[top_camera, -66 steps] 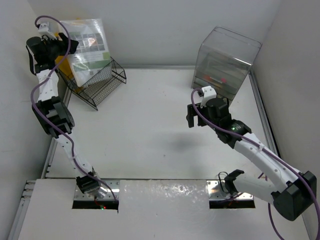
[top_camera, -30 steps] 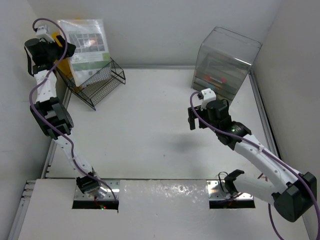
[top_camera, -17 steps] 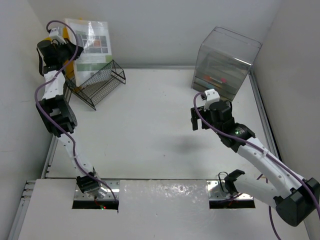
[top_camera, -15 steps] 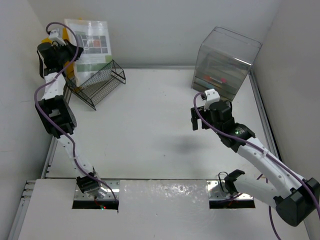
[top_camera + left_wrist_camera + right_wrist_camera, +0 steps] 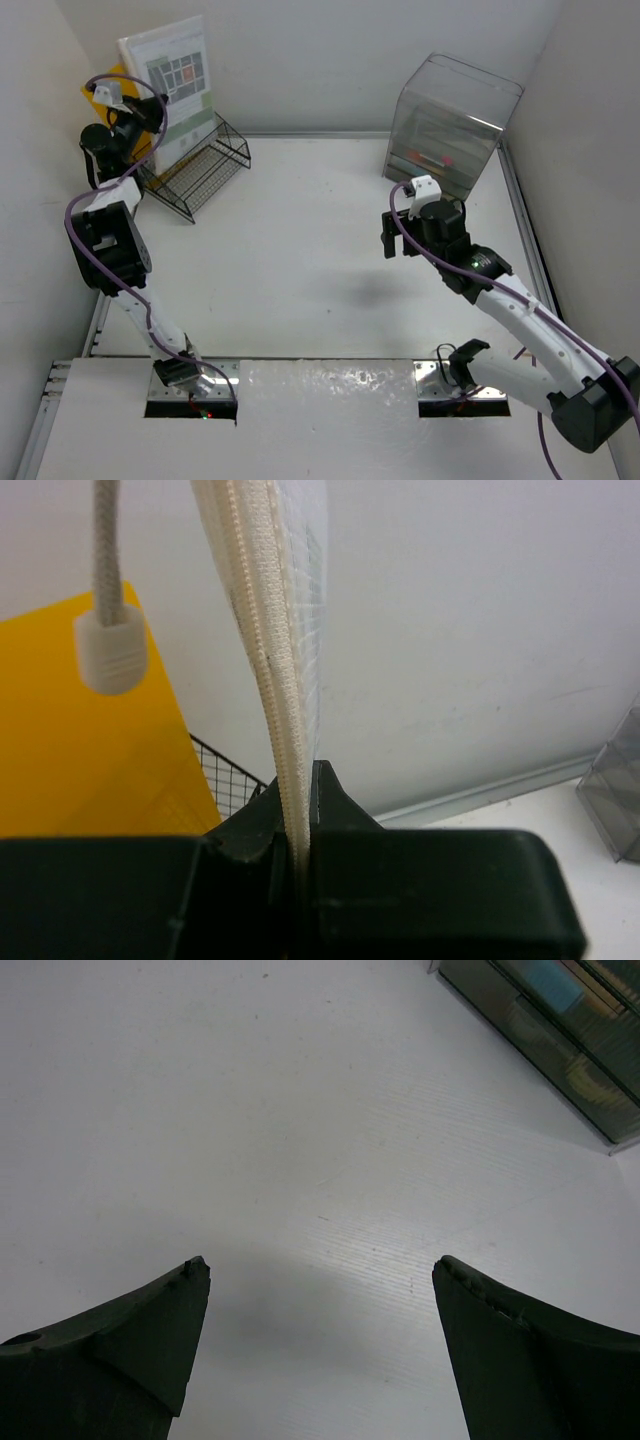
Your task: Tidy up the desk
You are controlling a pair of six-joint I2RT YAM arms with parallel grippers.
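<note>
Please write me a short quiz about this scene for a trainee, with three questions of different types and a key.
1. True or false: the right gripper holds a pen.
2. What does the left gripper grip? A) the zip pouch B) a pen C) nothing
3. Fill in: the clear drawer box stands at the far ____ corner of the desk.
Key: 1 false, its jaws are open and empty; 2 A; 3 right.

The large flat desk (image 5: 300, 250) is white, the wire rack (image 5: 200, 175) black gridwork, the plastic drawer box (image 5: 455, 110) smoky clear with pink and green inside, the flat folder (image 5: 80, 750) bright yellow, the zip pouch (image 5: 172, 80) cream-edged clear mesh over green-and-white print.
</note>
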